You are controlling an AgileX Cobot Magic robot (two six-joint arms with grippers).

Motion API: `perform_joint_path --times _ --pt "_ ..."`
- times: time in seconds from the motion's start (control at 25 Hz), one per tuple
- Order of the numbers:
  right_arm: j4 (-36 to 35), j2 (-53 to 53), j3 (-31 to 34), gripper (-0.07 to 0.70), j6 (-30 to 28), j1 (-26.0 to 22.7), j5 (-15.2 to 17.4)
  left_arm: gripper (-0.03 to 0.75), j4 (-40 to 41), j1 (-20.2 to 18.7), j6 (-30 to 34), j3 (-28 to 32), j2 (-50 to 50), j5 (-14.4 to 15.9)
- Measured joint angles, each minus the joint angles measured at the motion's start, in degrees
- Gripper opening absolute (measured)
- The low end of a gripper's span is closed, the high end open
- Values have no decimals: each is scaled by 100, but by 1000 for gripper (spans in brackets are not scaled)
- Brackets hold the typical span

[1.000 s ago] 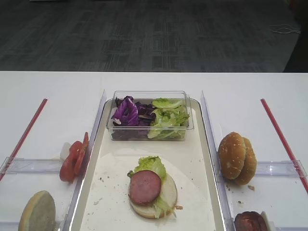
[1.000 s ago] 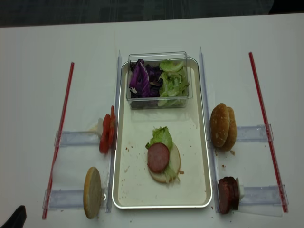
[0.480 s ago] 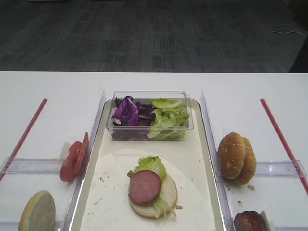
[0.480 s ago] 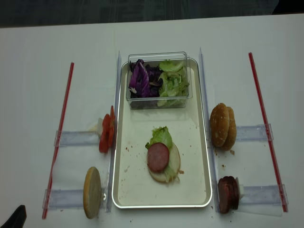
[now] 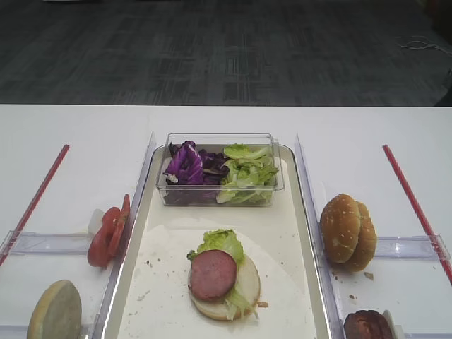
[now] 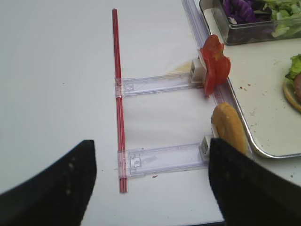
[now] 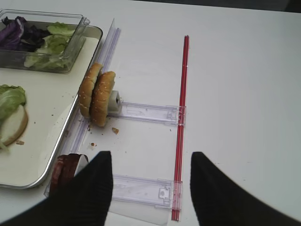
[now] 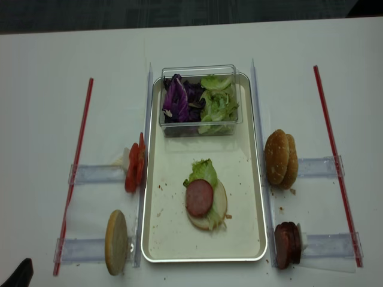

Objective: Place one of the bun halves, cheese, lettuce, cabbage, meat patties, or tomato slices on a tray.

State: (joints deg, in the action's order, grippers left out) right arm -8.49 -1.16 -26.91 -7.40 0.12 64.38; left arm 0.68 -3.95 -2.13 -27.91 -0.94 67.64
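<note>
On the silver tray [image 5: 311, 233] [image 8: 203, 259] lies a pale bun half [image 5: 247, 284] with lettuce [image 5: 220, 242] and a meat patty [image 5: 212, 274] [image 8: 198, 197] on top. Tomato slices [image 5: 106, 236] [image 6: 215, 63] and a pale bun half [image 5: 55, 311] [image 6: 228, 127] stand in racks to the left. To the right are sesame bun halves [image 5: 347, 232] [image 7: 96, 96] and meat patties [image 5: 367, 326] [image 7: 66, 169]. Cabbage [image 5: 185, 164] and more lettuce [image 5: 247, 173] fill a tub. Cheese is out of view. The right gripper [image 7: 149, 162] hangs open and empty over a rack, and so does the left gripper [image 6: 150, 155].
The clear tub [image 5: 219, 139] stands on the tray's far end. Clear plastic racks [image 7: 150, 113] [image 6: 160, 84] and red rods [image 7: 181, 127] [image 6: 117, 94] flank the tray on the white table. A dark piece of the left arm [image 8: 18, 275] shows at the near left corner.
Nothing on the table has moved. A dark shape at the far right edge of the background has mostly slipped out of the high views.
</note>
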Motion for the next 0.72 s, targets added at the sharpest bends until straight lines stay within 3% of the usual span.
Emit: perform_joint_path --times 0.72 --pt "9 0 0 387 0 0 0 501 0 0 0 0 0 0"
